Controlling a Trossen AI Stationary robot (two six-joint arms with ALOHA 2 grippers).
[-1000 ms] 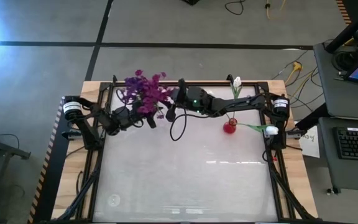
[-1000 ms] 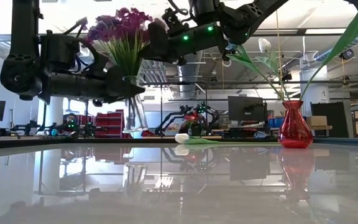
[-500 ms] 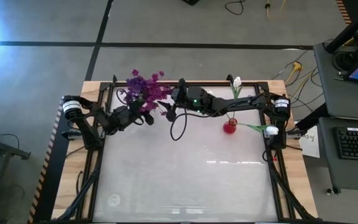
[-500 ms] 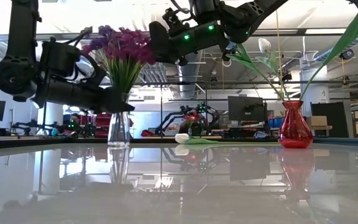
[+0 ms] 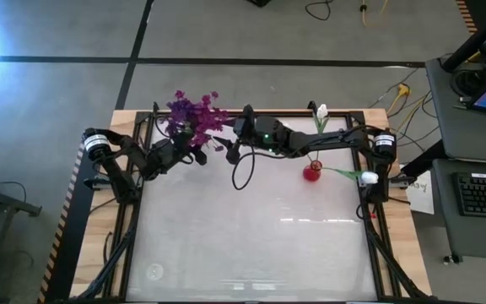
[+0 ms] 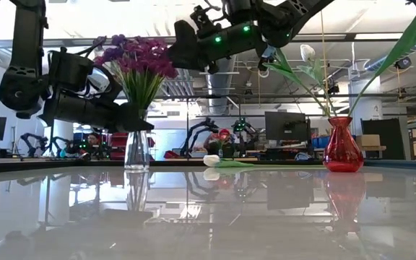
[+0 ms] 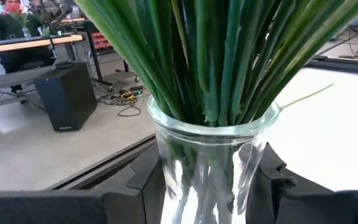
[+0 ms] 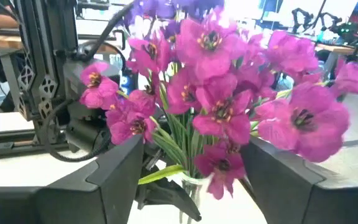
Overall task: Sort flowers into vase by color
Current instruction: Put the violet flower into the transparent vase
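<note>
Purple, bushy, green-leaved: artificial purple blossom clusters (image 5: 194, 114), all gathered in a narrow clear glass vase (image 6: 137, 148) at the far left of the glossy white table (image 5: 251, 245). Stands upright now with its foot on the tabletop in the low view, where a second ago hung lifted and nearer the middle. Reads as set down, or very nearly so.

Clamped around the vase's neck just under the rim: the left gripper (image 5: 188, 148), one dark finger pressed to each side of the glass in its own wrist view. No sign of letting go yet.

Spread wide and holding nothing: the right gripper (image 5: 229, 143), up beside the flower heads, its two fingers well apart with the blossoms framed between them in its wrist view and none visibly touched. Was narrower a second ago; looks like a stem just released into the bunch, so probably one purple placement finished.

Farther right, well apart from all this: a round red glass vase (image 5: 312, 172) with white tulip-like buds (image 5: 321, 111) on long thin stems leaning out of it. Between the two vases in the low view, lying flat on the table: a single white bud (image 6: 211, 160), not yet in any vase; hidden under the right arm from above.

Judging by that, purple side seems sorted, white side one stem short. Next likely calls for the right gripper to drop to the lying bud, and for the left to release without tipping the top-heavy clear vase.
</note>
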